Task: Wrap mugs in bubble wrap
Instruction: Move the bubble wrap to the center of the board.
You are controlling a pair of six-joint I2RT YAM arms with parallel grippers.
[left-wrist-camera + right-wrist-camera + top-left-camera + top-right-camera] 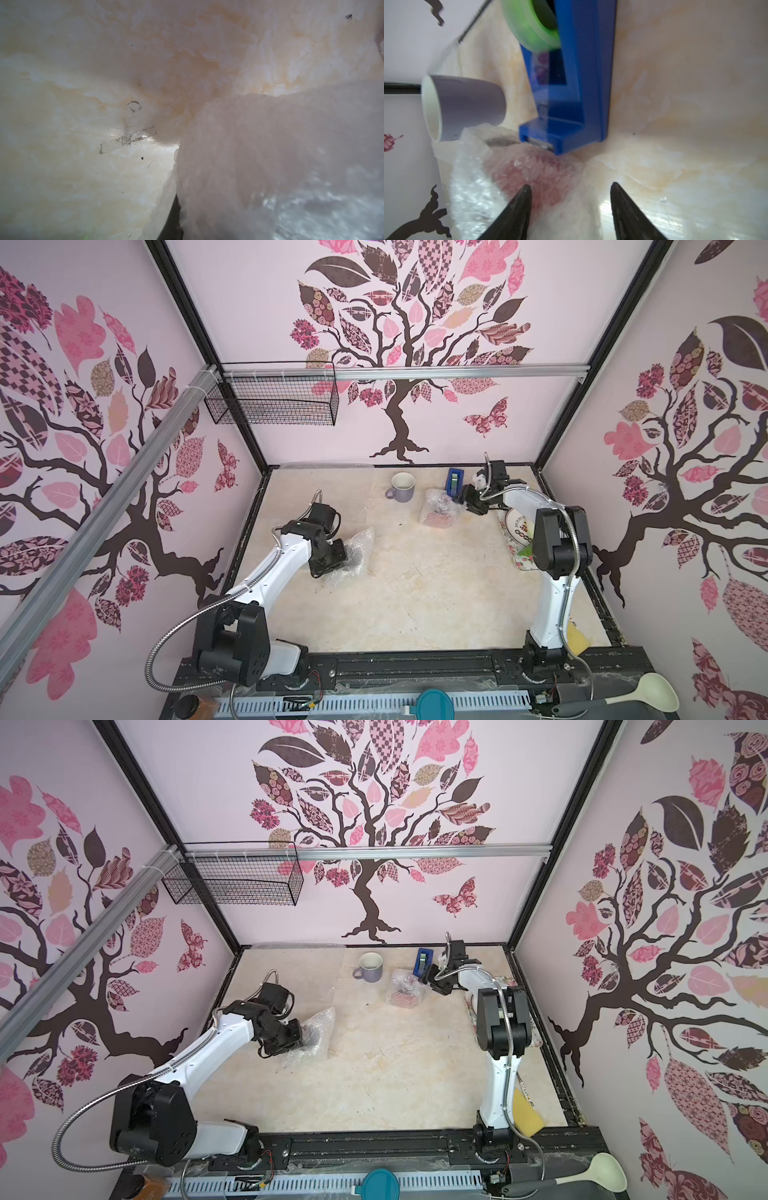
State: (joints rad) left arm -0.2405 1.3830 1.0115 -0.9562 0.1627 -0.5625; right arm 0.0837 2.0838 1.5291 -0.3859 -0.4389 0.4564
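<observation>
Pinching bubble wrap [358, 545], left hand [341, 561] borders open tabletop [436, 593]; right hand [571, 187] spread beside tape dispenser [581, 93].

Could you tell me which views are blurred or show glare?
Left wrist view: bubble wrap close to the lens, out of focus, some glare. Right wrist view: tape dispenser soft, glare on the table. Both top views: sharp, evenly lit.

Your left arm [268, 574] and right arm [548, 605] are built alike: white shells on the long links, blocky black housings at the joints. A ribbed silver conduit [146, 662] runs along each arm. Both bases are bolted to a black slotted rail [415, 668] along the bottom of the frame. In the right wrist view, the right gripper [570, 185] has dark fingers [515, 209] that taper to points.
</observation>
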